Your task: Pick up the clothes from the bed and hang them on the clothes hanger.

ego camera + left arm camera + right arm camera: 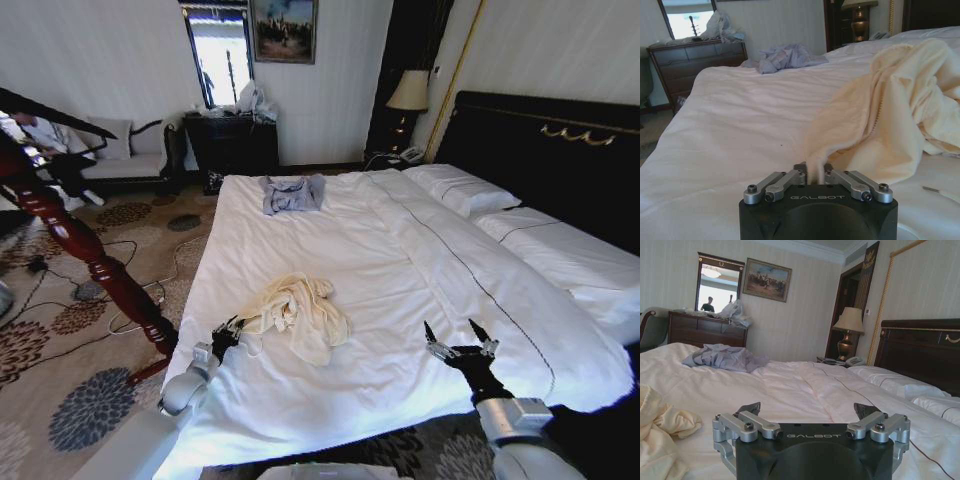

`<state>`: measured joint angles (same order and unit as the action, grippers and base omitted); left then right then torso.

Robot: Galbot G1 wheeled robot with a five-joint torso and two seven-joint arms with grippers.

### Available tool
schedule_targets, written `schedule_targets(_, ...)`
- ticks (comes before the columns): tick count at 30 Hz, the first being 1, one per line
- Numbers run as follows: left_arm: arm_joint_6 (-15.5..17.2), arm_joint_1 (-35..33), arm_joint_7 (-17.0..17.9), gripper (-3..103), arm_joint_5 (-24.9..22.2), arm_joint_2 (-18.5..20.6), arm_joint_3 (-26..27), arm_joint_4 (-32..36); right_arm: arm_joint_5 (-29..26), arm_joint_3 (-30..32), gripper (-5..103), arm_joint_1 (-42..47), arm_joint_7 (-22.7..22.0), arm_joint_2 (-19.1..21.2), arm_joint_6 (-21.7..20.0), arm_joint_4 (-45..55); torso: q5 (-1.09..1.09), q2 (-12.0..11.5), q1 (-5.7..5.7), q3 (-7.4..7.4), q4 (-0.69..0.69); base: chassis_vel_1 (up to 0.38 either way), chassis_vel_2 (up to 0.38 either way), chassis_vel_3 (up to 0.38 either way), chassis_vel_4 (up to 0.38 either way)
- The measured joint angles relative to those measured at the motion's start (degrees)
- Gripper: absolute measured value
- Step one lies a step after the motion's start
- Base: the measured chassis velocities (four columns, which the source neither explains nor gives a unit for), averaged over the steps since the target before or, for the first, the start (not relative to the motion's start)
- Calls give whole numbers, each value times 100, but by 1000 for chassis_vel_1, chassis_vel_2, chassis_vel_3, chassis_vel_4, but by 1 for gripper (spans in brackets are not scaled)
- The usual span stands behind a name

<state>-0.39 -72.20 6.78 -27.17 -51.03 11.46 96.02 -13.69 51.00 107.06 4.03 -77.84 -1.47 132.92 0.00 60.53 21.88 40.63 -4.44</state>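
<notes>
The clothes (297, 316), a crumpled cream garment, lie on the near left part of the bed (420, 300). At their near left edge my left gripper (228, 336) is low over the sheet. In the left wrist view this gripper (814, 173) is shut on a fold of the clothes (900, 110), which rise from the pinched fold into a heap. My right gripper (460, 338) hovers open over the bed's near right part, apart from the clothes. In the right wrist view its fingers (751, 409) stand wide with nothing between them. The thin black clothes hanger (60, 115) shows at the upper left.
A dark red turned wooden post (90, 255) slants beside the bed's left edge. A small grey-blue garment (293, 192) lies at the far end of the bed. A dark dresser (232, 140) stands behind it. Cables lie on the patterned carpet (70, 330).
</notes>
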Motion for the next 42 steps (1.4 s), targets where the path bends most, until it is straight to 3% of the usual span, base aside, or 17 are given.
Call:
schedule_targets(3, -31, -54, -2, 1, 54, 22, 18, 74, 0, -10, 100, -5, -5, 7, -1, -5, 0, 0, 0, 0, -1, 0, 0, 0, 0)
schedule_targets(11, -42, -69, 60, 1, 41, 167, 172, 296, 17, -66, 100, 5, -20, 20, 2, -20, 0, 0, -1, 0, -1, 0, 0, 0, 0)
schedule_targets(17, -11, 86, 218, 1, -153, 542, 534, 827, -39, -240, 100, -3, -55, 95, -42, -65, -1, 0, -1, 0, -2, 0, 0, 0, 0)
schedule_targets(27, 342, 609, 610, 1, -1054, 1227, 1098, 1601, 19, -757, 100, -147, -30, 234, -104, -268, 0, 0, 0, 0, -2, 0, 0, 0, 0)
schedule_targets(33, 542, 946, 755, 1, -1688, 1843, 1241, 2106, 73, -1005, 100, -314, -11, 289, -113, -381, -1, 0, 0, 0, 0, 0, 0, 0, 0)
schedule_targets(38, 702, 1632, 809, 1, -2119, 2294, 946, 2425, -28, -1073, 100, -510, -28, 301, -162, -418, 0, 1, -1, 1, 0, 0, 0, 0, 0)
schedule_targets(42, 873, 2895, 896, 1, -2676, 2508, 300, 2590, -210, -1084, 100, -659, -76, 297, -236, -414, 0, 1, -1, 1, -2, 0, 0, 0, 0)
